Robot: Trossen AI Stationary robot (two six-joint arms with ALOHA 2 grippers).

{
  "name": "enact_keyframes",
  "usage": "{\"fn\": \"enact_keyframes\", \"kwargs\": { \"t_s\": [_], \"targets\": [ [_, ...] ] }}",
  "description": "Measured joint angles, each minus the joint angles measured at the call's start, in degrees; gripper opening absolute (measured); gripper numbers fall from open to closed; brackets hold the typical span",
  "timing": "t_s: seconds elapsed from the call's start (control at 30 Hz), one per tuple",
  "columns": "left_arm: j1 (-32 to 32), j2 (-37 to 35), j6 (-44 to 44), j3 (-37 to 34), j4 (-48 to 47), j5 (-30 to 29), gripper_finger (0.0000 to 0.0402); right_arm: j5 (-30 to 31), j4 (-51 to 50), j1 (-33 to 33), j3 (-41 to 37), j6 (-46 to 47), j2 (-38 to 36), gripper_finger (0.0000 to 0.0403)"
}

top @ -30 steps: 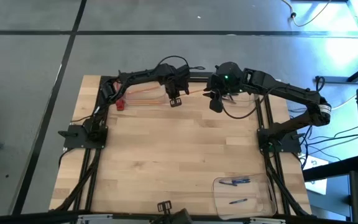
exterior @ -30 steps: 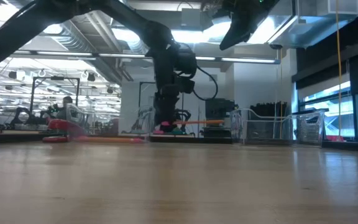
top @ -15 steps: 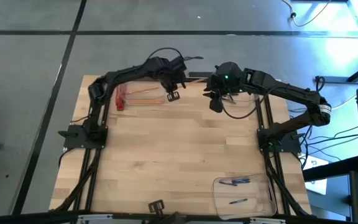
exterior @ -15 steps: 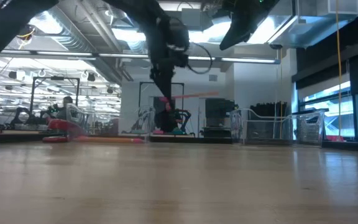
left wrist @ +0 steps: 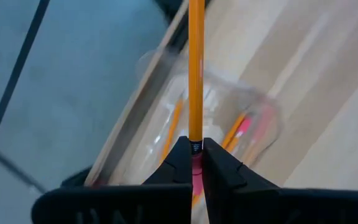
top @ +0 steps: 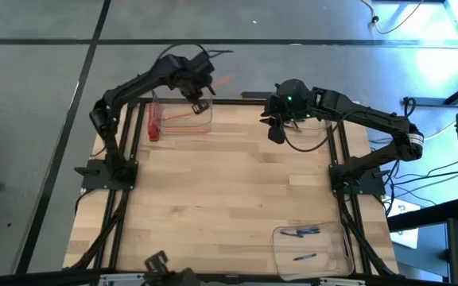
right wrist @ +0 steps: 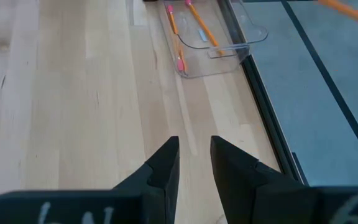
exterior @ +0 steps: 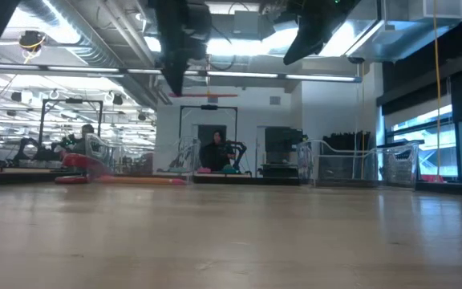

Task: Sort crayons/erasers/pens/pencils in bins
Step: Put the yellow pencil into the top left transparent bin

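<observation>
My left gripper [top: 198,89] hangs high over the far left bin [top: 183,119], shut on an orange pencil [top: 223,79] with a pink eraser. That clear bin holds other pencils [right wrist: 199,28], and a red bar [top: 154,124] lies beside its left end. In the low view the held pencil [exterior: 207,95] lies level, well above the table. My right gripper [top: 275,129] waits open in the air at the far right, with nothing between its fingers [right wrist: 166,163]. Dark pens [top: 302,232] lie in the near right bin [top: 312,251]. My left gripper pinches the pencil at its eraser end [left wrist: 196,163] between the two fingers, just behind the metal band [left wrist: 196,147]. The fingers come from above, slanting down. The pencil sticks out about level, away from the fingers, lifted clear of the table and the bin.
The broad wooden tabletop [top: 229,199] between the far left bin and the near right bin is bare. Black frame rails [top: 342,206] run along the table's sides. The room beyond shows in the low view.
My left gripper has risen from table height at the far left bin's right end and swung toward the table's far left, staying shut. The pencil has been lifted with it, from just above the table to high over the bin. My right arm has kept still.
</observation>
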Motion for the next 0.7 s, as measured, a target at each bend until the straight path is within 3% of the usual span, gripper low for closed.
{"fn": "enact_keyframes", "kwargs": {
  "t_s": [0.53,0.7],
  "targets": [
    [4.71,-3.99,-2.93,-0.01,-16.57,-2.14,0.0002,0.00,-0.01,0.00,0.00,-0.03,0.00,0.0094],
    [4.68,-4.08,-2.64,-0.07,-16.52,-1.96,0.0002,0.00,-0.01,0.00,0.00,-0.18,0.00,0.0094]
  ]
}}
